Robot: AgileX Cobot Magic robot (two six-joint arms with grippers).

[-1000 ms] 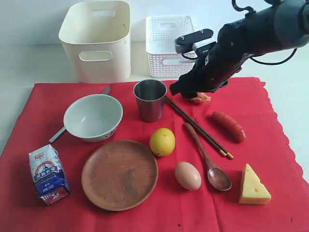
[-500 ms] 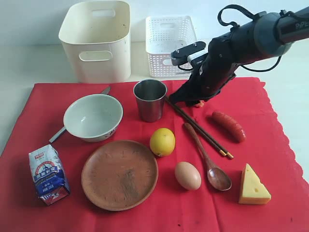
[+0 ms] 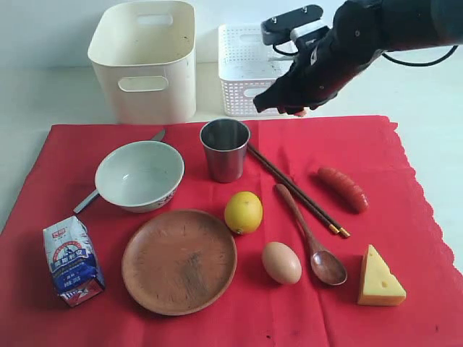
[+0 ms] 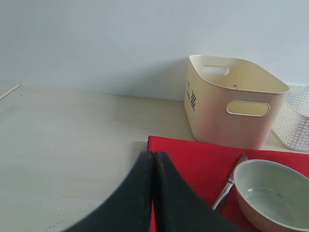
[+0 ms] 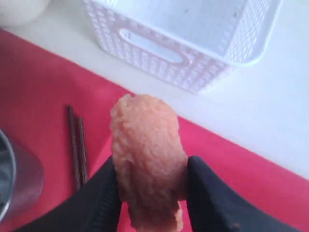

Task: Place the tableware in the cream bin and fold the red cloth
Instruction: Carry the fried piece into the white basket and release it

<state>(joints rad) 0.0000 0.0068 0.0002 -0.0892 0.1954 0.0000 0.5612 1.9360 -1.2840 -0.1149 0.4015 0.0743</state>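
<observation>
Pale surface point(image 3: 43, 94) carried the red cloth point(image 3: 405, 166); on it, cup point(image 3: 225, 148) and chopsticks point(image 3: 296, 191) sat nearest below the right jaws, with bowl point(image 3: 139, 175), plate point(image 3: 179, 262), spoon point(image 3: 311, 235) and knife point(image 3: 85, 202) farther off. Those jaws gripped an orange-pink lump point(image 5: 147, 159) just before the basket point(image 3: 253, 69), the bin point(image 3: 145, 61) well aside. Left jaws were pressed together by the cloth's corner.

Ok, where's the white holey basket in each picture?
Exterior view: the white basket sits at the back, right of the cream bin, partly behind the right arm.
Left wrist view: just a sliver at the right edge, past the cream bin.
Right wrist view: across the top, beyond the orange food piece.
Shared landmark: the red cloth shows in all three.
</observation>
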